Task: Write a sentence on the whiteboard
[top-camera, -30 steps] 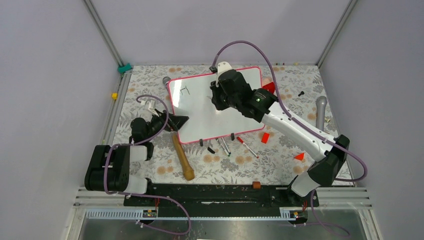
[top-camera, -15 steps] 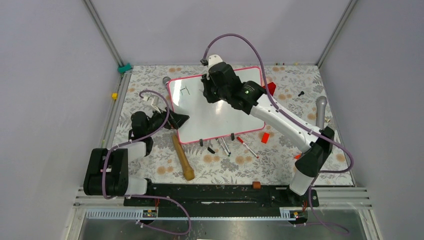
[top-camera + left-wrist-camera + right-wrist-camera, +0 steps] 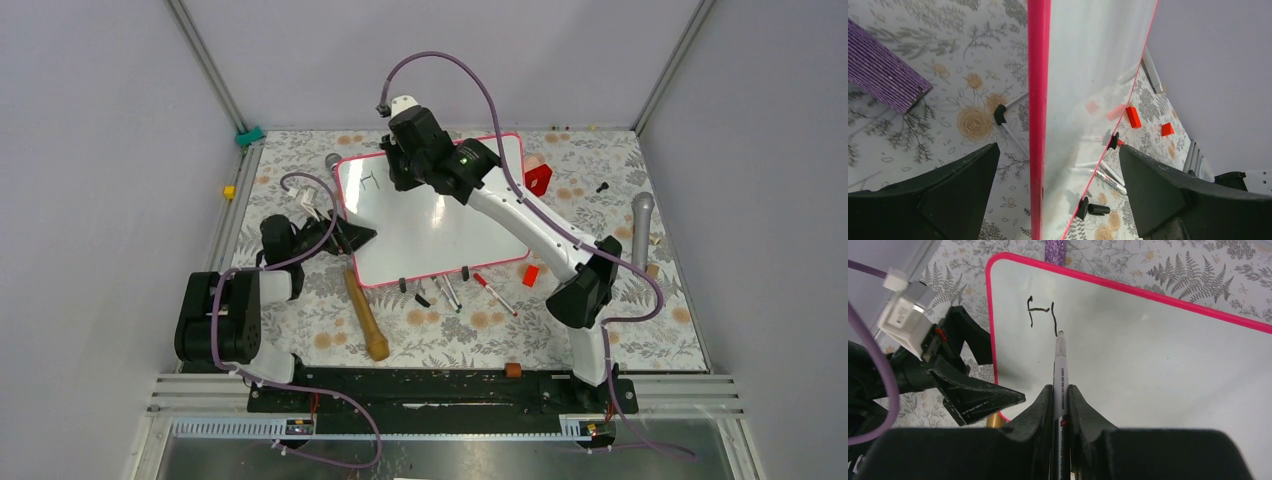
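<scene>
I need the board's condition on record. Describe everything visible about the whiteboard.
The whiteboard is a glossy white rectangle with a thin pink-red frame and rounded corners, propped up at a tilt and slightly askew on the floral tablecloth. Two small black clips sit on its near long edge. Only a black H is written, near its far left corner. The marker, held in the right fingers, appears to touch the surface at the H. The open left fingers straddle its left edge.
</scene>
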Tool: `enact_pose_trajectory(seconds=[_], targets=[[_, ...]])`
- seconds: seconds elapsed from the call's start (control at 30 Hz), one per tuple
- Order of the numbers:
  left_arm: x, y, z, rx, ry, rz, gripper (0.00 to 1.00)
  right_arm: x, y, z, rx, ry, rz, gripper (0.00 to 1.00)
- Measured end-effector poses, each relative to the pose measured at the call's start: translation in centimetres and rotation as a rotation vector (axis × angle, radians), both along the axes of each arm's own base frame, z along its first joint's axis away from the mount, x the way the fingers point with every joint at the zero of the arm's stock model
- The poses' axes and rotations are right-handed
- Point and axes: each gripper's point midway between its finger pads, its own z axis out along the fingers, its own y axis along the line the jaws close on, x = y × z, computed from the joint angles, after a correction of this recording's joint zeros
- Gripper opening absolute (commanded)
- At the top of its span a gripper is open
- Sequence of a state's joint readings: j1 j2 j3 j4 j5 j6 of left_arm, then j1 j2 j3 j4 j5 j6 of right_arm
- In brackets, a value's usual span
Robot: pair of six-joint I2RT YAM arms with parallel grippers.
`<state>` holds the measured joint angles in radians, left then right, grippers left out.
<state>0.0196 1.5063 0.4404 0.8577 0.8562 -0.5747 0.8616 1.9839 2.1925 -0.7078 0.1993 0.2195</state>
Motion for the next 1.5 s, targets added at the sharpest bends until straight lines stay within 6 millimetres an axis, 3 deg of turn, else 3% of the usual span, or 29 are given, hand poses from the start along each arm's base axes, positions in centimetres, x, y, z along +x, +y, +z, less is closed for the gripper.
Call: enact_pose_trajectory(seconds=[0.13,0.43,0.6,0.7,0.83,1.07,1.5], targets=[[0.1,0.3,1.2,-0.032,-0.033,-0.013,0.74,-0.1,-0.2,-0.9,-0.033,0.025,0.001,0.00],[0.2,0.3,2.2,-0.163,-0.037,-0.072,0.71,-0.1,-0.1,-3.2,-0.082,0.068,0.002,0.00],[0.2,0.7,2.7,-0.200,-0.032,-0.072,0.69,0.2,0.2,-3.4,-0.091,0.072,0.004,0.00],[0.2,0.8,3.0,-0.206,-0.042,-0.072,0.57,0.5,0.5,-2.7,-0.081,0.062,0.003,0.00],[0.4,1.1,3.1,-0.210,-0.042,-0.061,0.29,0.8,0.8,-2.7,-0.079,0.058,0.000,0.00],[0.4,1.2,3.0,-0.219,-0.032,-0.059,0.25,1.2,0.9,-2.8,-0.085,0.051,-0.010,0.00],[0.5,1.3,2.5,-0.227,-0.010,-0.056,0.28,1.3,1.0,-3.4,-0.094,0.060,-0.010,0.00]])
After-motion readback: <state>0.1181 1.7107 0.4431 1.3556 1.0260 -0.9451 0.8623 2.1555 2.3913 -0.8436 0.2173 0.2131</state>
